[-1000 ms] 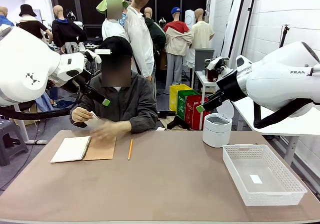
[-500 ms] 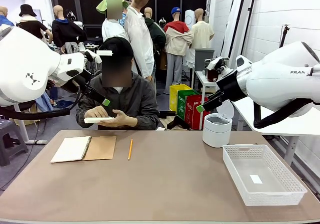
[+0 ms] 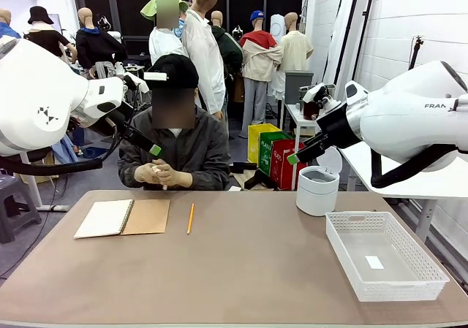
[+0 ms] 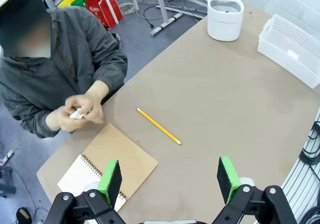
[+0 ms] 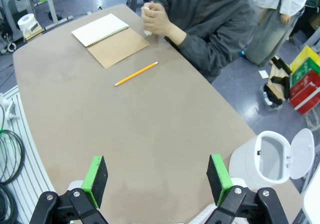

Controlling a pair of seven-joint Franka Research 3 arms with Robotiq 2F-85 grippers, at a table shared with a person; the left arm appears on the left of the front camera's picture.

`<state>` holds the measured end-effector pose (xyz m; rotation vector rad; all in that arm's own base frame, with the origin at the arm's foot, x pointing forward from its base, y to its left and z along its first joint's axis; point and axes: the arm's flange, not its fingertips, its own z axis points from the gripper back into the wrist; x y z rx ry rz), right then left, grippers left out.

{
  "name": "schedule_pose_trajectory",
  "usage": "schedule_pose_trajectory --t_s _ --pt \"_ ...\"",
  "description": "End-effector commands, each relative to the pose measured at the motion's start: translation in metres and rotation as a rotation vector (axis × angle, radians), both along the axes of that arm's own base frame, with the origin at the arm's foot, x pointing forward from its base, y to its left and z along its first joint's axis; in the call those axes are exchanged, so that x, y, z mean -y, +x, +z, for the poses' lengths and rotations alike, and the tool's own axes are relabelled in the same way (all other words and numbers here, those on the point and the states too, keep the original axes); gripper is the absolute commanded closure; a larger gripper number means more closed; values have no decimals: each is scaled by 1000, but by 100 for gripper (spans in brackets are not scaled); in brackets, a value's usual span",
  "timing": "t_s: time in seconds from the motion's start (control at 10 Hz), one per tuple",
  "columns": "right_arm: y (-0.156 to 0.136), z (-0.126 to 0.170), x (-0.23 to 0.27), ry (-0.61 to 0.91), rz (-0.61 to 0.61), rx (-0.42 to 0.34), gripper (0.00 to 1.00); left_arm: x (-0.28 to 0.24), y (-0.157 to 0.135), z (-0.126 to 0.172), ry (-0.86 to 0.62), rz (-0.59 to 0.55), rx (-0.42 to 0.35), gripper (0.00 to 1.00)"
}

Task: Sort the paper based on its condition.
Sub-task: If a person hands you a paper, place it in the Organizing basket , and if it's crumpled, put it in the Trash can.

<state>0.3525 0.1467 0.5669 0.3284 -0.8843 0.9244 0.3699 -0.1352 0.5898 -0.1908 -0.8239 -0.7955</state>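
I see my left pincer (image 4: 169, 179) wide open with nothing in it, up above the near left part of the counter (image 3: 248, 269). My right pincer (image 5: 157, 179) is wide open too and holds nothing, high over the right side. The paper (image 4: 76, 114) is a small white bunch squeezed in the person's hands (image 3: 157, 174), at the far left edge of the counter. Just in front of those hands lies an open notebook (image 3: 121, 218), with a yellow pencil (image 3: 190, 218) right beside it. A white bin (image 3: 316, 191) with its lid up stands far right, and a white basket (image 3: 402, 290) sits near right.
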Motion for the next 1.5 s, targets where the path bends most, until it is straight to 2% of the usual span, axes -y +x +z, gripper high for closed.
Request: schedule_pose_trajectory --t_s 0.0,1.4 --pt "0 0 0 3 6 -5 0 0 0 0 -2 15 -5 0" --pt "0 0 0 3 6 -5 0 0 0 0 -2 15 -5 0"
